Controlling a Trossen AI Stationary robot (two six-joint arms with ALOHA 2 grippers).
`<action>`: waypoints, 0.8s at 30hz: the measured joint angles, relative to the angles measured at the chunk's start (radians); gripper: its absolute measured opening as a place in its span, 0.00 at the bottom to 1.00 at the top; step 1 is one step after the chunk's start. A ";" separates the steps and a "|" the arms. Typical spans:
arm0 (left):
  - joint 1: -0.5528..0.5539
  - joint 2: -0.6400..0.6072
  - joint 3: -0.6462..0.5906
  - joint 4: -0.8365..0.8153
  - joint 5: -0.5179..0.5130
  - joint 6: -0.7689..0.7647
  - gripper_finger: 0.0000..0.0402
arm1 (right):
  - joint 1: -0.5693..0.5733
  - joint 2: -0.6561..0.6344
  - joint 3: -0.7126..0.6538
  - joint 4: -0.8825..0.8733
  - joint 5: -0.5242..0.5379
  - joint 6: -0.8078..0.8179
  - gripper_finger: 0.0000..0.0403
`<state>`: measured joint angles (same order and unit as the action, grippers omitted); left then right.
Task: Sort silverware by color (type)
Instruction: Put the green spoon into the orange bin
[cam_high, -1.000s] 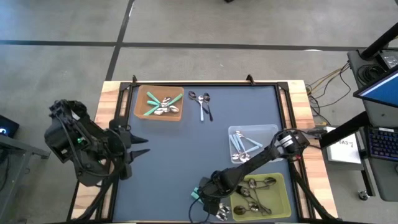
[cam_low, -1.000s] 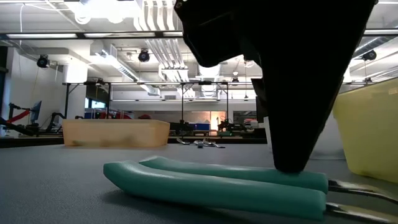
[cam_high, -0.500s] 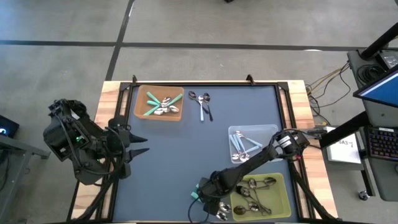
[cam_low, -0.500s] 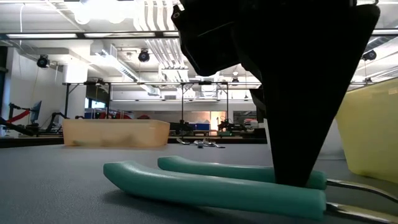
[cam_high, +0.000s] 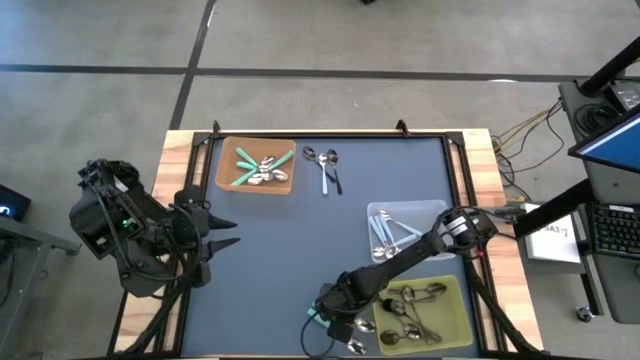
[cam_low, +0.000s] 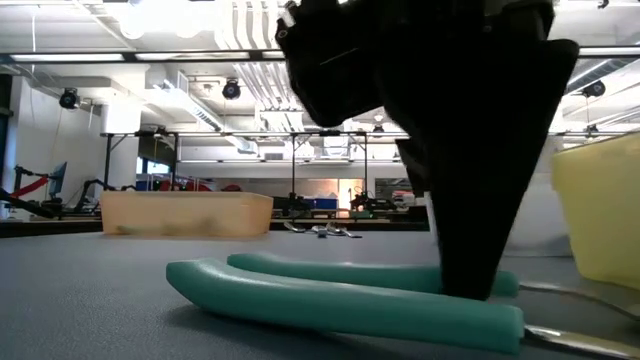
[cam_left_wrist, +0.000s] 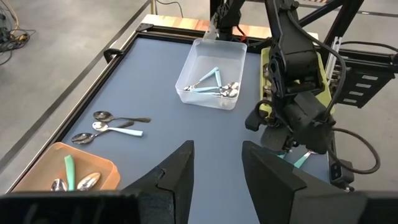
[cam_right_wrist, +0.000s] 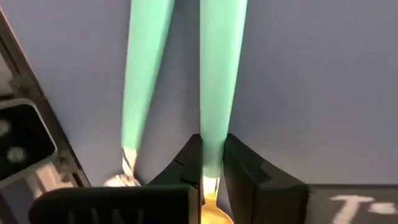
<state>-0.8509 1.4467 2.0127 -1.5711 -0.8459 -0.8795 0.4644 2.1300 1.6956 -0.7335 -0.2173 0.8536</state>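
Spoons with teal-green handles, two of them (cam_low: 340, 300), lie on the mat just beside the yellow-green bin (cam_high: 425, 312), at the table's near edge. The right gripper (cam_right_wrist: 212, 163) clamps one handle, probably to carry it to the tan bin (cam_high: 256, 166) far across, where other teal ones sit. The left gripper (cam_left_wrist: 214, 165) waits with its fingers apart, well away from the yellow-green bin.

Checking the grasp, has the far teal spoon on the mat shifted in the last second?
Yes. In the low view the far teal spoon slid left, its tip now nearer the wooden bin, pinched by the right gripper.
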 joint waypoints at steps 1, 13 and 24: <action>0.000 0.000 0.000 0.000 0.000 0.000 0.29 | -0.002 -0.005 0.008 -0.012 -0.001 -0.012 0.07; 0.001 0.005 -0.075 0.007 -0.033 -0.127 0.29 | -0.093 -0.088 0.194 -0.250 0.157 -0.263 0.07; 0.007 0.008 -0.326 0.197 -0.090 -0.361 0.29 | -0.213 -0.113 0.439 -0.467 0.312 -0.480 0.08</action>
<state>-0.8440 1.4544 1.6865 -1.3741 -0.9358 -1.2408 0.2510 2.0167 2.1344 -1.2007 0.0943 0.3737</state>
